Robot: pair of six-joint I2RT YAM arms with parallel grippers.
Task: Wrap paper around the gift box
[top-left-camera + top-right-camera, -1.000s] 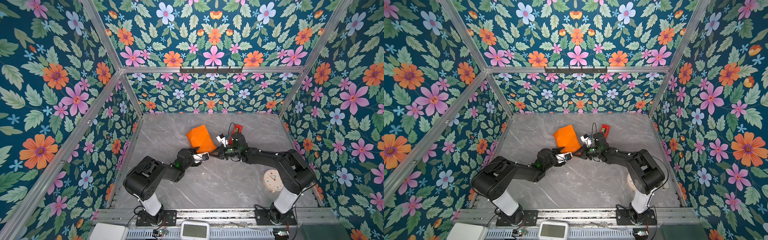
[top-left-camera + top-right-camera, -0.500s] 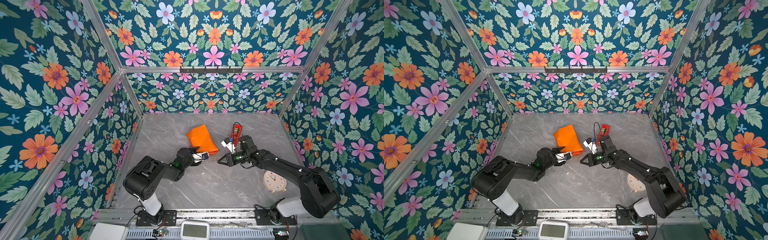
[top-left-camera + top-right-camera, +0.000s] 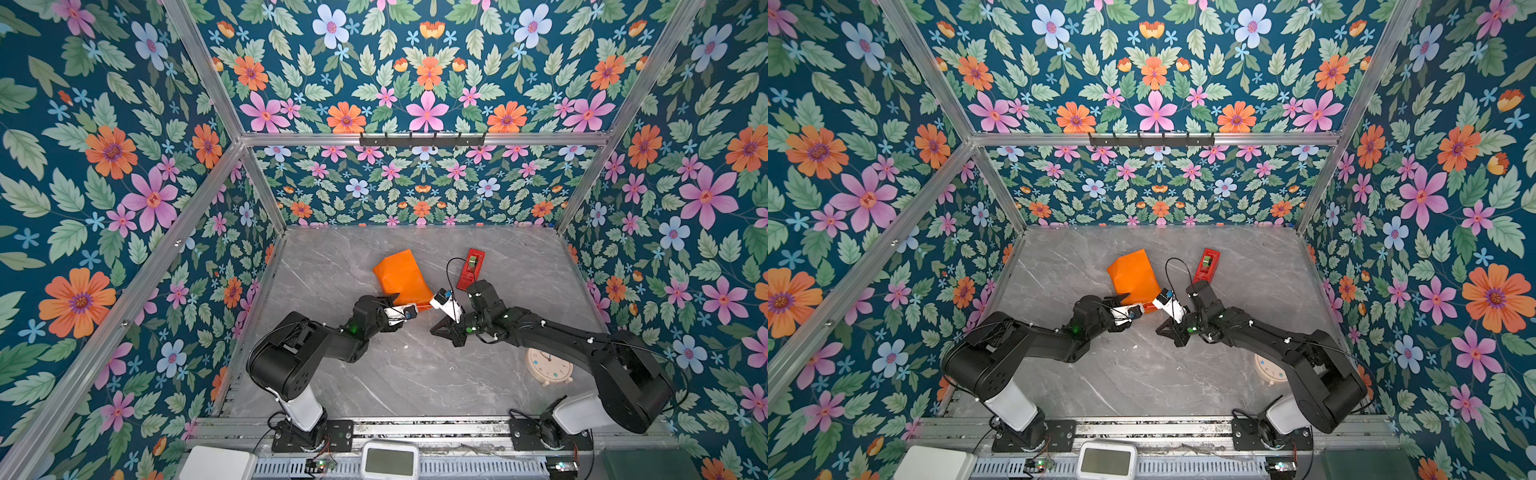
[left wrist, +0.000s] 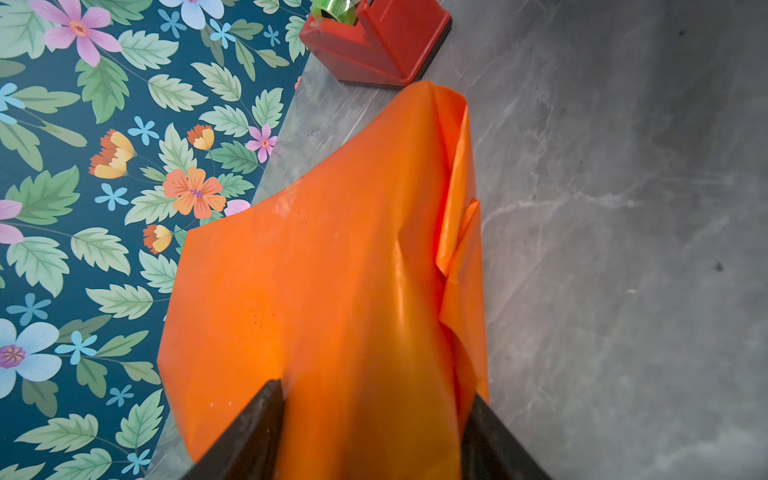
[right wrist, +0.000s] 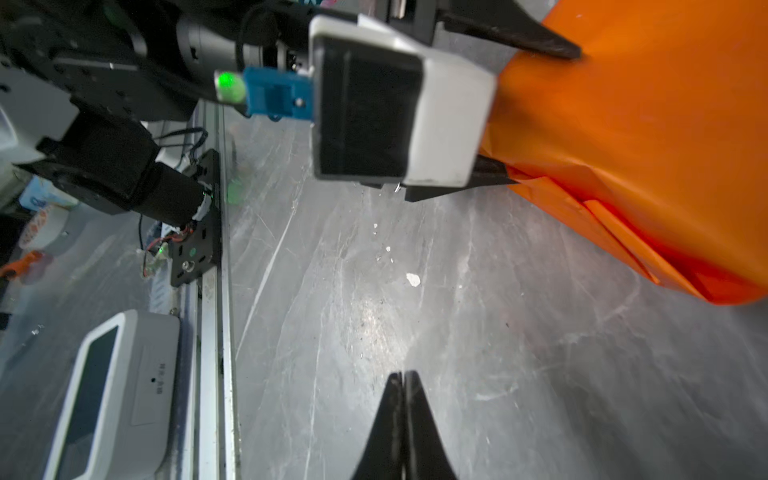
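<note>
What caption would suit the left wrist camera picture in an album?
Left gripper clasping the folded orange paper on a grey table, red tape dispenser just beyond.

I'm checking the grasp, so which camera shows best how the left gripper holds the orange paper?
The left wrist view: the paper fills the gap between both fingers of the left gripper. The right wrist view shows this side-on, partly behind a camera housing. In both top views it is small and half hidden.

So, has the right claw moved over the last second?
Yes. The shut right claw has pulled back from the orange paper toward the near edge of the table, farther from the red tape dispenser.
</note>
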